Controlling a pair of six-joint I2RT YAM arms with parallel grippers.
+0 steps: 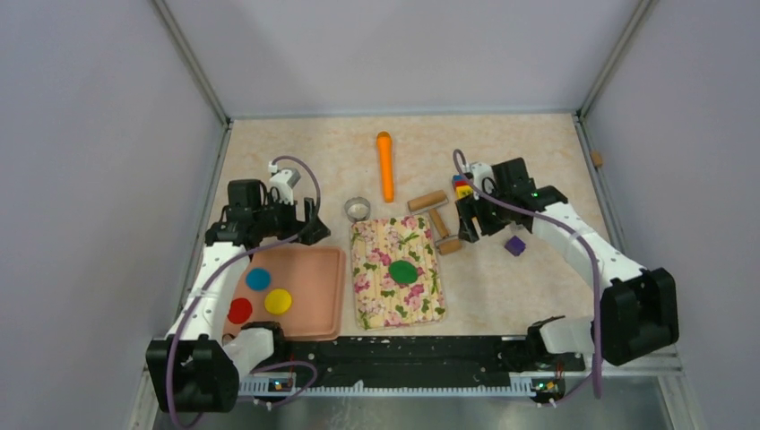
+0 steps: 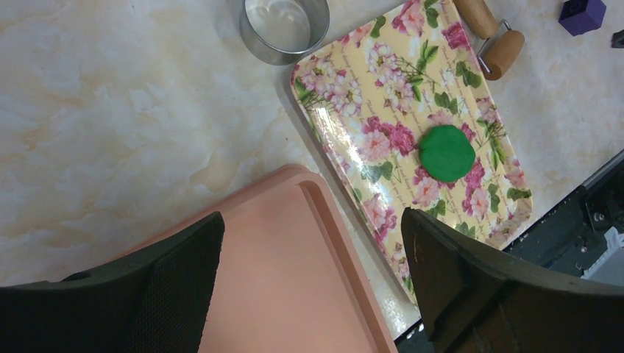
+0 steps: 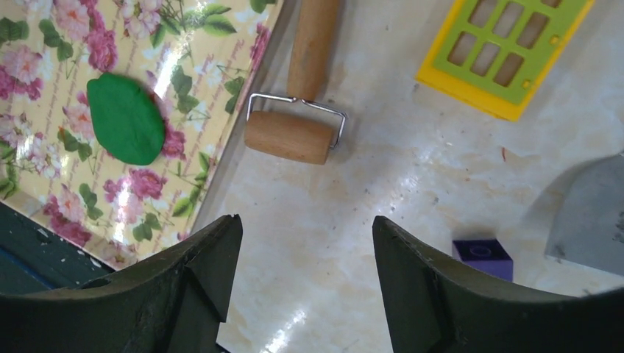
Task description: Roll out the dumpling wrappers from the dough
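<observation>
Now dough (image 1: 404,270) flat on floral mat (image 1: 421,305), roller (image 1: 441,231) beside.

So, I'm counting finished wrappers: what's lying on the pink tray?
A blue disc, a yellow disc and a red disc. The left arm hides the left edge of the tray.
</observation>
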